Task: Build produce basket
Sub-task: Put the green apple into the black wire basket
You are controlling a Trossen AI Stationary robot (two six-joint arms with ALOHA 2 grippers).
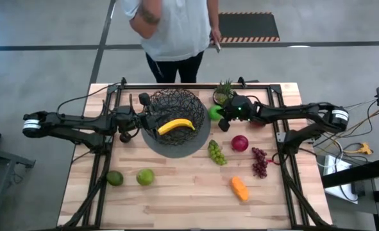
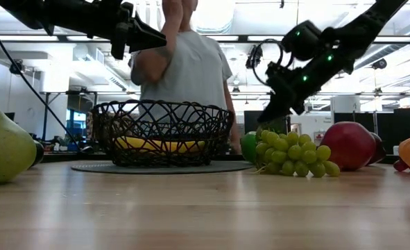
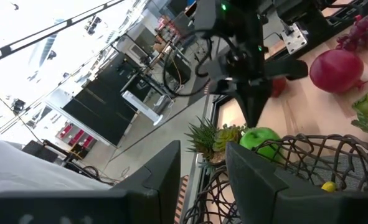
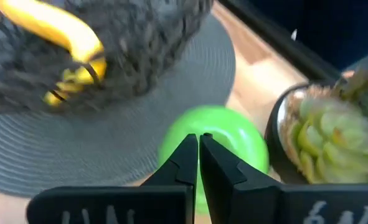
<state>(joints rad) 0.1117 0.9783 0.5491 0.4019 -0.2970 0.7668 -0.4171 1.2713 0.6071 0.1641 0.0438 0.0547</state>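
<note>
Right gripper (image 4: 198,138) hung just above the green apple (image 4: 213,140), fingers shut together, nothing between them. The apple sat on the table at the basket's (image 1: 174,106) 3 o'clock, at the mat edge, with the potted plant (image 1: 224,94) just beside it. Banana (image 1: 176,126) lay inside the basket. Left gripper (image 3: 202,163) stood at the basket's 9 o'clock rim, fingers partly apart, empty. A person (image 1: 170,29) stood at 12 o'clock.

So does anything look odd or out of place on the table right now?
One thing: the right gripper is shut with nothing between its fingers, poised over the green apple beside the basket. Only the banana lies in the basket; other fruit lies loose.
</note>
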